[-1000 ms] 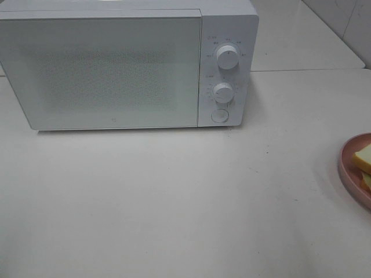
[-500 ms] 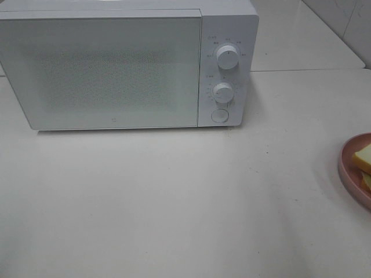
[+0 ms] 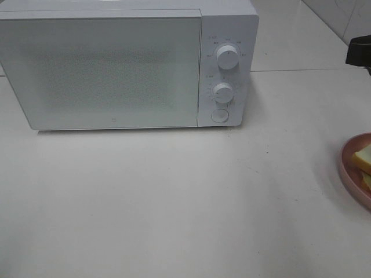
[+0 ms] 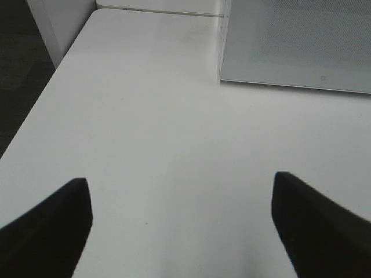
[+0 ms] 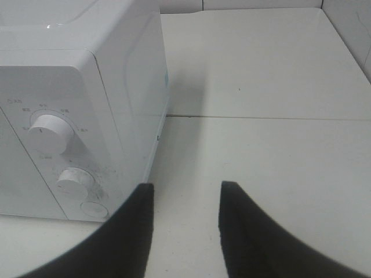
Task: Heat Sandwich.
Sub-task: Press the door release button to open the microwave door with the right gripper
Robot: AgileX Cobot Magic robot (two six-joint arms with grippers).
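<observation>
One sandwich (image 3: 363, 157), pale yellow slices, filling unclear

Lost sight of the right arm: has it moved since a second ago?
Yes. The right arm has come into view at the right edge, level with the upper knob.

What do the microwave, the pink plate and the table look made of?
Microwave: smooth white casing, probably painted metal or plastic; door a speckled, likely glass panel. Plate: matte pink, perhaps plastic or ceramic. Table: pale, faintly glossy, possibly laminate or stone.
</observation>
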